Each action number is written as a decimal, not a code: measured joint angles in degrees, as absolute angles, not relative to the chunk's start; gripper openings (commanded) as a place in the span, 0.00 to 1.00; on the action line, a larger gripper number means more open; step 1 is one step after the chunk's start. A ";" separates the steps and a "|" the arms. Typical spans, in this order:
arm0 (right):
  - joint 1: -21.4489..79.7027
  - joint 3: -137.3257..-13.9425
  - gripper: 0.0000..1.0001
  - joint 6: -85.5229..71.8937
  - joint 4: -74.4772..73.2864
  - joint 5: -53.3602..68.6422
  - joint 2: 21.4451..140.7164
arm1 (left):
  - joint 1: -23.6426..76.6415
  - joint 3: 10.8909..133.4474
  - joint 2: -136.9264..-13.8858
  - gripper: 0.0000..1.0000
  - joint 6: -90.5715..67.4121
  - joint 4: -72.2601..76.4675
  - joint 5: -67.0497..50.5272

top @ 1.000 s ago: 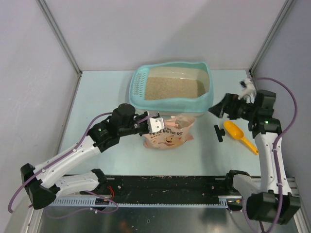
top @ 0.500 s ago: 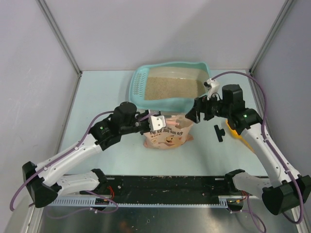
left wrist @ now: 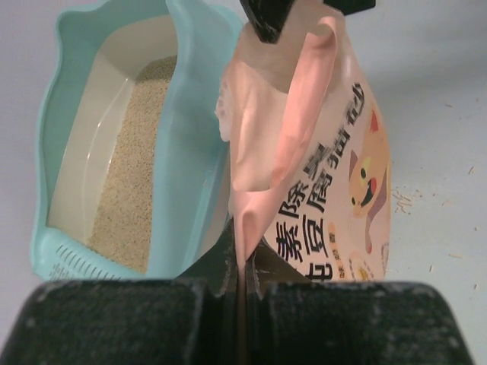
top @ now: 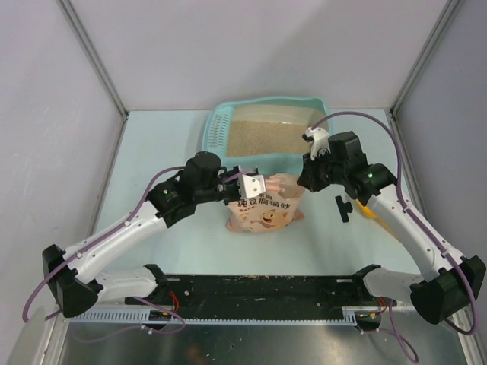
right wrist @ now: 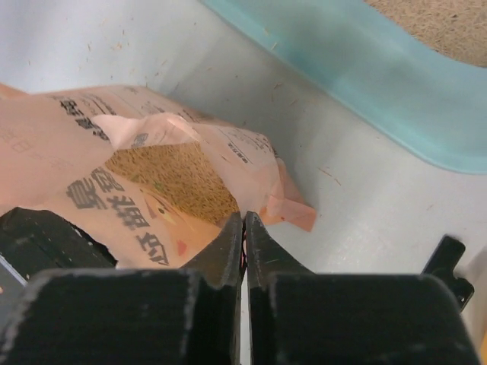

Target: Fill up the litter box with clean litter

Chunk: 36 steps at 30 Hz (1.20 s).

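Observation:
The light teal litter box [top: 215, 156] stands at the back of the table, and clean litter [top: 270, 137] covers its floor. Just in front of it stands a pink bag [top: 262, 209] with its mouth open. My left gripper [top: 262, 186] is shut on the left edge of the bag's mouth. In the left wrist view the film of the pink bag [left wrist: 335, 175] runs between the left gripper's [left wrist: 242, 266] jaws, next to the litter box [left wrist: 190, 152]. My right gripper [top: 298, 182] is shut on the bag's right edge. In the right wrist view, beige granules [right wrist: 175, 179] show inside the bag, just past my right gripper [right wrist: 243, 220].
An orange scoop [top: 368, 207] lies to the right of the bag, mostly hidden behind the right arm. A small black piece [top: 342, 207] lies beside it. Grey walls close the table in at the back and on both sides.
The right arm swung left from above the scoop to the bag, and its gripper went from open to shut on the bag's right edge. The left gripper shifted slightly right with the bag's edge.

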<state>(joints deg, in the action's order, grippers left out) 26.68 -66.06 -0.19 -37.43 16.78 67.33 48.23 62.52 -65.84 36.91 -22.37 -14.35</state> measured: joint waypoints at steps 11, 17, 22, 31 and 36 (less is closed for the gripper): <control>15.27 -70.74 0.67 0.54 -40.25 27.73 67.92 | 46.74 61.47 -65.43 0.00 46.37 -21.96 -23.90; -1.50 -68.62 0.71 18.65 -45.65 44.16 63.13 | 46.72 61.21 -65.36 0.00 45.89 -21.80 -24.86; 0.25 -60.99 0.71 30.81 -49.15 50.54 54.06 | 46.68 61.21 -65.49 0.00 44.51 -21.50 -24.62; 12.75 -50.09 0.70 31.90 -41.80 46.46 48.47 | 46.68 61.21 -65.52 0.00 42.96 -21.28 -24.14; 15.42 -49.41 0.70 29.17 -35.53 43.88 49.89 | 46.68 61.21 -65.49 0.00 42.30 -21.17 -23.90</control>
<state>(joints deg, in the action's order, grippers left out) 15.42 -49.41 29.17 -35.53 43.88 49.89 46.68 61.21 -65.49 42.30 -21.17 -23.90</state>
